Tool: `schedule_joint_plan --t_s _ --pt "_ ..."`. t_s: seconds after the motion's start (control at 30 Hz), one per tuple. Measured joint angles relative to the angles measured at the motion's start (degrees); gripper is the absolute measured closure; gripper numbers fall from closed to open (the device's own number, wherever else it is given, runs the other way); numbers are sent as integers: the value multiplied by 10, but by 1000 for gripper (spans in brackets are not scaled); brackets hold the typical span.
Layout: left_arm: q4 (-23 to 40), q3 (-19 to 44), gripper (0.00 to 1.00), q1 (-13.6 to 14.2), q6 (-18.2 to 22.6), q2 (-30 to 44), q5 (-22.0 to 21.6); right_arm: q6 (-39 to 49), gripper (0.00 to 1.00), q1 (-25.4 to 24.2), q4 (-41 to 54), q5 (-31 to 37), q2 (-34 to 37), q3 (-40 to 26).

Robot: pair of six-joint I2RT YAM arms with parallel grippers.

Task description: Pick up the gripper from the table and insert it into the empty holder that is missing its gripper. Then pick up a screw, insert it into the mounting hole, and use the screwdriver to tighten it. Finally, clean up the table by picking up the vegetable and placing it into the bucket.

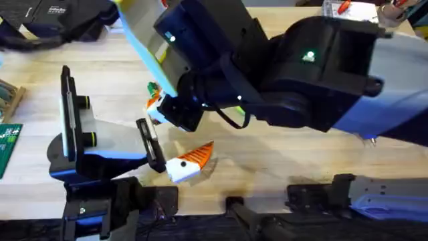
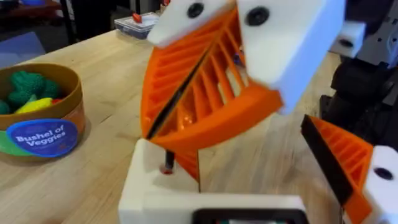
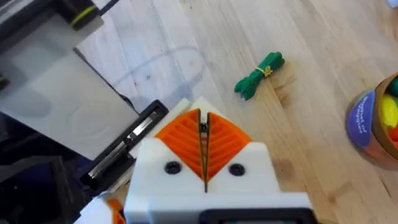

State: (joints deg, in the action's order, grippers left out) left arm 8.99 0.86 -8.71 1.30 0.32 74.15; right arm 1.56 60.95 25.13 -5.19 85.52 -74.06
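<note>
At nine o'clock over the counter (image 1: 281, 161) is the left arm's black wrist (image 1: 67, 127). Toward six o'clock is the left gripper (image 1: 187, 164), and I cannot tell whether its jaws are apart or together. The right gripper (image 3: 204, 149), near the centre, has its jaws pressed together with a thin dark sliver between them, possibly a screw. The job therefore looks to be at the screw stage, while the vegetable (image 3: 260, 74) lies on the bare counter at the right gripper's twelve o'clock, well apart from the bucket (image 2: 40, 112), so the clean-up remains undone.
</note>
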Motion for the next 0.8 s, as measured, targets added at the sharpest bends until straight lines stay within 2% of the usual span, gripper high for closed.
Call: schedule_joint_plan --t_s 0.8 --pt "0 0 15 0 -5 1 0 0 994 0 12 0 19 0"
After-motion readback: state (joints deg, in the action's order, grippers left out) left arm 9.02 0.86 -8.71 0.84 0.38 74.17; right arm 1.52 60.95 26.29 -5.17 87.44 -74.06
